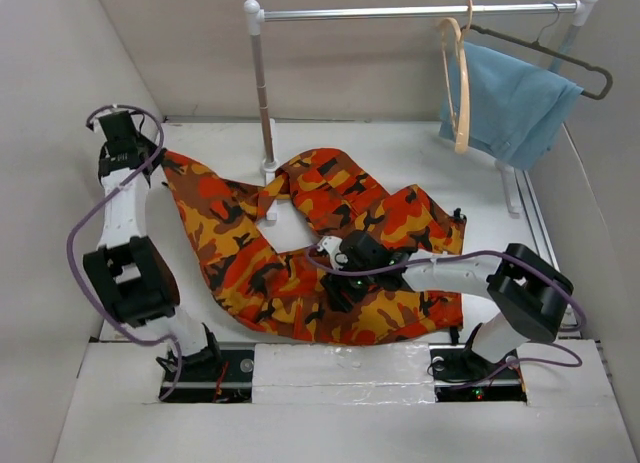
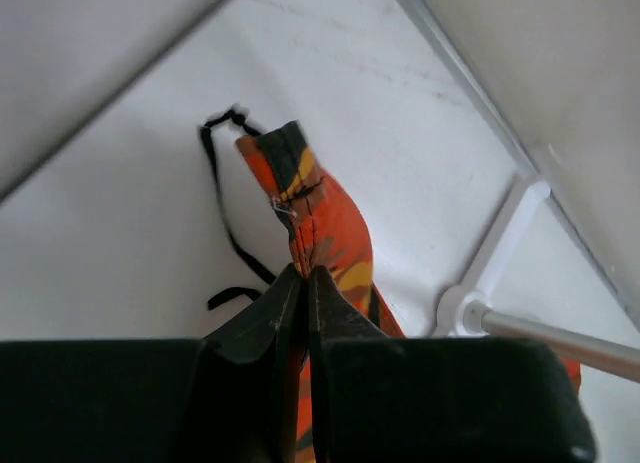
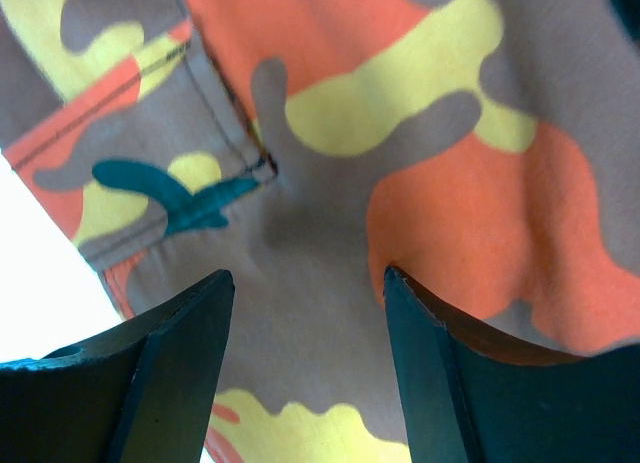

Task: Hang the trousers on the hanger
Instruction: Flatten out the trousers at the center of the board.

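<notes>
The trousers (image 1: pixel 300 253), in orange, red, yellow and brown camouflage, lie in a U shape on the table. My left gripper (image 1: pixel 140 163) is at the far left, shut on one end of them. In the left wrist view the cloth (image 2: pixel 320 223) bunches out of the closed gripper (image 2: pixel 305 275), with a black drawstring (image 2: pixel 215 178) beside it. My right gripper (image 1: pixel 340 288) is open just over the middle of the trousers; in the right wrist view its gripper (image 3: pixel 305 278) frames flat cloth (image 3: pixel 330 213). The tan wooden hanger (image 1: pixel 456 83) hangs on the rail at the back right.
A metal clothes rail (image 1: pixel 400 13) stands at the back, its left post (image 1: pixel 265 103) and foot beside the trousers; the foot shows in the left wrist view (image 2: pixel 465 308). A dark thin hanger with light-blue cloth (image 1: pixel 515 98) hangs right of the wooden one. Walls enclose the table.
</notes>
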Available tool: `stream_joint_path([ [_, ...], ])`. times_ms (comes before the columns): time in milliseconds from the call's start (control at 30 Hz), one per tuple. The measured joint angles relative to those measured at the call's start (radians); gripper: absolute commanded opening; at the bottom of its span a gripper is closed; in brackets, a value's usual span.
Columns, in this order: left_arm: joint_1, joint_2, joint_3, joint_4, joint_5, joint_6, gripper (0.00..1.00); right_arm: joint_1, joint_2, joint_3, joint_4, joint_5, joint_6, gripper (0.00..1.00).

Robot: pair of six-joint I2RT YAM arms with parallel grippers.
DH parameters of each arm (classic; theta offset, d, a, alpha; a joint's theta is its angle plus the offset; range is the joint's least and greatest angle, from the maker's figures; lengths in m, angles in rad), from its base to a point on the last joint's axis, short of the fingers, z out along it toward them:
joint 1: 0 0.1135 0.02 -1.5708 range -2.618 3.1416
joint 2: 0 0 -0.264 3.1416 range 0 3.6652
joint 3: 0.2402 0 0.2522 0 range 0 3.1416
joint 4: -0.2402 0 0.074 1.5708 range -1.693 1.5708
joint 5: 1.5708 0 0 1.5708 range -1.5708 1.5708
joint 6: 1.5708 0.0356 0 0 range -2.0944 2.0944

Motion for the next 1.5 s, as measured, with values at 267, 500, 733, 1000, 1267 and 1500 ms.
stream_joint_path([
  [267,0.138,-0.275,-0.323,-0.094,-0.194,-0.046,0.00,-0.050,-0.085,-0.001,-0.101,-0.041,-0.077,0.67],
  [500,0.422,-0.299,-0.579,-0.222,-0.209,-0.059,0.32,-0.128,-0.166,-0.001,-0.160,-0.056,-0.131,0.66],
  [733,0.205,-0.441,-0.496,-0.214,-0.235,-0.085,0.35,-0.204,-0.227,-0.005,-0.211,-0.040,-0.153,0.00],
  [1000,-0.277,-0.277,-0.260,-0.130,-0.305,-0.087,0.43,-0.274,-0.383,-0.020,-0.223,0.013,-0.138,0.26],
  [1267,-0.325,0.181,-0.111,-0.117,-0.223,-0.101,0.57,-0.315,-0.449,-0.056,-0.253,0.107,-0.050,0.64],
  [1500,-0.323,0.369,0.008,-0.120,-0.215,-0.085,0.45,-0.473,-0.559,-0.218,-0.244,0.179,0.122,0.72],
])
